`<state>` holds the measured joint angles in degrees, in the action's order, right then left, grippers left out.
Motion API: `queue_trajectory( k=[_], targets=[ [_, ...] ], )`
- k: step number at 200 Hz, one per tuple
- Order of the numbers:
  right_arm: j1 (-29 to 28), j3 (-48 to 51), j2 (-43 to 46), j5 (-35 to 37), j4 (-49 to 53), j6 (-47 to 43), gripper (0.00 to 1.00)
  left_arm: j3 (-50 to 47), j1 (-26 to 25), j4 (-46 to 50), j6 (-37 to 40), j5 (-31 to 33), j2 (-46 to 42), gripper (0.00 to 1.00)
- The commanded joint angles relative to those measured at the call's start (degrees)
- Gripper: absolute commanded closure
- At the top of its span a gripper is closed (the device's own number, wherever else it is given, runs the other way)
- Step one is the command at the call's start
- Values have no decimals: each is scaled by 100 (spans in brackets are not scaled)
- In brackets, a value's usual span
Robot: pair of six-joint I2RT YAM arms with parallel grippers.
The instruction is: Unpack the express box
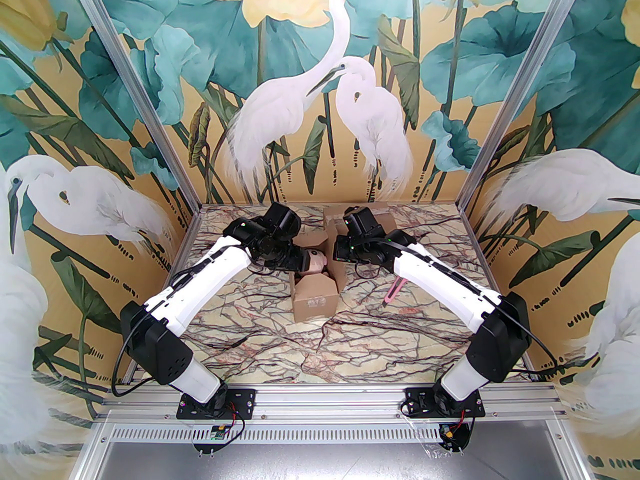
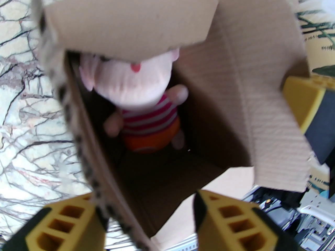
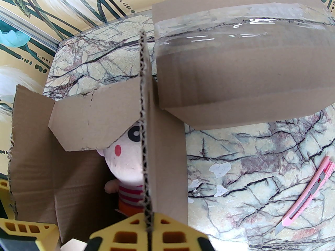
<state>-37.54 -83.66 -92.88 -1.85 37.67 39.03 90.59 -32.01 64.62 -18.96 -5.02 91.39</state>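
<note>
The express box stands open at the centre of the marble table, its flaps turned up and out. A plush doll lies inside toward the 12 o'clock end of the opening. It has a pale pink head, a red-and-white striped shirt and orange trousers. 1 short flap hangs over the top of its head.

In the left wrist view, the left gripper is spread wide at the 9 o'clock side of the box. Its 2 yellow fingers straddle the box wall, 1 outside and 1 over the interior. The outer one is against the wall; the inner one is apart from it.

In its own wrist view, the right gripper is at the 3 o'clock side, pressed together on the corrugated edge of an upright panel of the box, pinching it. A separate cardboard box with clear tape lies at 1 o'clock from that pinch.

A pink utility knife lies flat on the table at 3 o'clock from the box, well apart from it, its blade tip showing.
</note>
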Motion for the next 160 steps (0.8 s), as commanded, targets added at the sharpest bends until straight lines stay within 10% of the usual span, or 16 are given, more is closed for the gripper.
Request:
queue_trajectory(
  k=[1,81,125,160],
  targets=[
    [-35,-11,59,32,-277,63,95,-82,-33,64,-47,143,-166,59],
    [141,1467,713,-546,-1878,151,92,-248,-33,-527,699,326,-769,100],
    [112,1236,1132,-177,-1634,-1273,40,-130,-33,-559,1477,757,-897,100],
    [-258,940,1475,476,-1892,-2630,22,29,-28,-544,1866,1370,-854,100]
  ],
)
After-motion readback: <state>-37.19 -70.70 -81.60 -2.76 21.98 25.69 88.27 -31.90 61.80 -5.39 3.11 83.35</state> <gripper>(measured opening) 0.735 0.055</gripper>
